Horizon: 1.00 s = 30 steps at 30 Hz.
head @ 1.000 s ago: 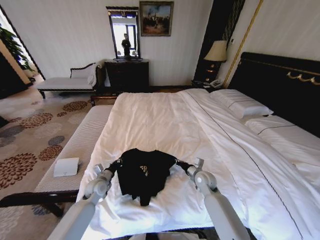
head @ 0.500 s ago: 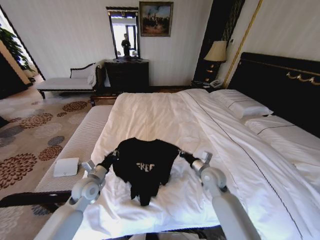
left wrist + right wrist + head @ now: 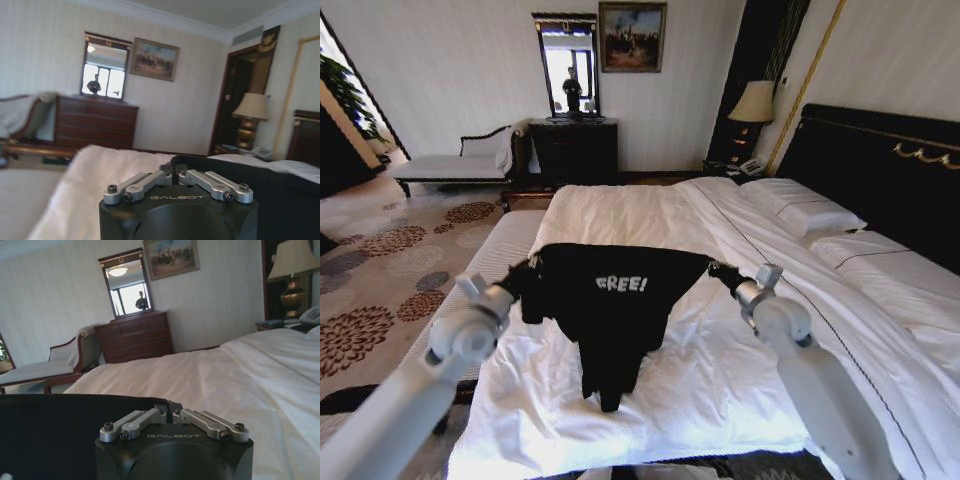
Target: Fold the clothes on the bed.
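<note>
White duvet across the bed (image 3: pixel 650 225), smooth toward the pillows (image 3: pixel 805 215), rumpled near the foot. Black T-shirt (image 3: pixel 615 300) stretched in the air above that near end, "FREE!" lettering facing out, lower cloth drooping to touch the duvet. Left gripper (image 3: pixel 525 275) clamped on one shoulder edge, fingers together on the cloth; right gripper (image 3: pixel 720 272) pinched shut on the other. Dark headboard (image 3: pixel 880 170) with gold trim on the right, lamp (image 3: pixel 753 105) beside it. Dark dresser (image 3: pixel 573 150) with mirror (image 3: pixel 568 65) and framed painting (image 3: pixel 632 37) on the far striped wall. Pale chaise (image 3: pixel 455 165) at left, floral carpet (image 3: pixel 380 270) below, striped bench (image 3: pixel 490 265) alongside.
</note>
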{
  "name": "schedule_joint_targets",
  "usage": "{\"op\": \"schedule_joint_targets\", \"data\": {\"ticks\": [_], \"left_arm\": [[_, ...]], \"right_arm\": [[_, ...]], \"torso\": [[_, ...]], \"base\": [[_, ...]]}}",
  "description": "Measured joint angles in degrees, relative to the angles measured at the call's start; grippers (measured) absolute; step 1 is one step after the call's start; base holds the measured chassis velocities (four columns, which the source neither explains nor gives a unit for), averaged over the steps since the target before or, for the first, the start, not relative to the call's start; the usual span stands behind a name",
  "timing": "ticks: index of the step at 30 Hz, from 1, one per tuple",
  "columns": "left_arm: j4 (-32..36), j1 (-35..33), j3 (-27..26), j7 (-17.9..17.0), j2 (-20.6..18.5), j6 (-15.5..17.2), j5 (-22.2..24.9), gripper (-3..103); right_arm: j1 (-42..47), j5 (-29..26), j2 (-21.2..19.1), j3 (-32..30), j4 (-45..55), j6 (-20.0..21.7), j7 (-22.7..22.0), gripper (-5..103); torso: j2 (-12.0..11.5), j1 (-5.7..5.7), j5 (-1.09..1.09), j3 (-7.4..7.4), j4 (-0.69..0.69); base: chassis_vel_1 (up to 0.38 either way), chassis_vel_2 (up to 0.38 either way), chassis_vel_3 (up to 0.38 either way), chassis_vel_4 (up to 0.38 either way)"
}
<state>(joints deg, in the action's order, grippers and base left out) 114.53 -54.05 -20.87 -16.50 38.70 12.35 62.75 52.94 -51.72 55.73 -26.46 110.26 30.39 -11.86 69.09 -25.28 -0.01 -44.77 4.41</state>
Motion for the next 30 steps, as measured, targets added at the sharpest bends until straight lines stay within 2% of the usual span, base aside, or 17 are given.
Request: {"op": "schedule_joint_targets", "data": {"ticks": [4, 5, 7, 11, 15, 17, 19, 20, 23, 27, 29, 30], "left_arm": [[-3.1, 5.0, 3.0, -0.9, -0.5, 0.0, -0.5, 1], [-6.2, 9.4, 5.8, -1.3, -0.6, 0.0, -0.7, 1], [-8.1, 13.4, 8.7, -1.6, -0.6, 0.0, -0.4, 1], [-8.3, 17.7, 12.2, -2.5, -0.8, 0.0, 0.7, 1], [-10.6, 26.5, 19.0, -2.8, -0.1, 0.0, 1.7, 1], [-11.1, 27.9, 19.9, -2.9, 0.2, 0.0, 1.8, 1], [-12.9, 33.3, 23.0, -3.2, 1.4, 0.0, 2.6, 1], [-12.9, 33.3, 23.0, -3.2, 1.4, 0.0, 2.6, 1], [-17.8, 43.4, 30.1, -3.5, 4.4, 0.0, 3.7, 1], [-21.7, 48.9, 34.5, -3.6, 6.6, 0.0, 4.4, 1], [-25.7, 54.1, 38.0, -3.6, 9.4, -0.1, 4.8, 1], [-25.7, 54.1, 38.0, -3.6, 9.4, -0.1, 4.8, 1]], "right_arm": [[-1.6, -0.2, -1.0, 0.4, -1.3, -0.3, -0.3, 0], [-3.3, -0.3, -1.9, 0.9, -2.6, -0.7, -0.4, 0], [-5.9, -0.9, -2.9, 1.8, -3.5, -0.8, -0.9, 0], [-10.2, -1.8, -3.8, 4.2, -4.0, -0.8, -2.2, 0], [-21.3, -5.2, -4.7, 12.7, -5.9, 0.0, -5.1, 0], [-22.4, -5.6, -4.8, 13.6, -6.2, 0.0, -5.3, 0], [-25.6, -6.8, -4.8, 16.3, -7.7, 0.1, -5.7, 0], [-25.6, -6.8, -4.8, 16.3, -7.7, 0.1, -5.7, 0], [-32.6, -7.7, -3.7, 20.0, -11.9, -0.2, -6.4, 0], [-37.0, -8.0, -3.0, 21.7, -15.0, -0.4, -6.6, 0], [-40.5, -8.0, -2.2, 23.1, -18.5, -1.1, -6.7, 0], [-40.5, -8.0, -2.2, 23.1, -18.5, -1.1, -6.7, 0]], "torso": [[0.0, 0.00, 0.01, 0.00, 0.01], [0.0, -0.01, 0.00, -0.01, 0.01], [0.0, -0.02, 0.01, -0.01, 0.01], [0.0, -0.02, 0.03, -0.01, 0.02], [0.0, 0.00, 0.00, 0.00, -0.03], [0.0, -0.01, -0.02, 0.00, -0.03], [0.0, -0.02, 0.00, -0.01, -0.02], [0.0, -0.02, 0.00, -0.01, -0.02], [0.0, -0.02, 0.02, 0.00, 0.00], [0.0, -0.02, 0.01, 0.00, 0.01], [0.0, -0.01, 0.00, 0.00, 0.00], [0.0, -0.01, 0.00, 0.00, 0.00]], "base": [[0.000, 0.000, 0.000, 0.000], [0.000, 0.000, 0.000, 0.000], [0.000, 0.000, 0.000, 0.000], [0.000, 0.000, 0.000, 0.000], [0.000, 0.000, 0.000, 0.000], [0.000, 0.000, 0.000, 0.000], [0.000, 0.000, 0.000, 0.000], [0.000, 0.000, 0.000, 0.000], [0.000, 0.000, 0.000, 0.000], [0.000, 0.000, 0.000, 0.000], [0.000, 0.000, 0.000, 0.000], [0.000, 0.000, 0.000, 0.000]]}}
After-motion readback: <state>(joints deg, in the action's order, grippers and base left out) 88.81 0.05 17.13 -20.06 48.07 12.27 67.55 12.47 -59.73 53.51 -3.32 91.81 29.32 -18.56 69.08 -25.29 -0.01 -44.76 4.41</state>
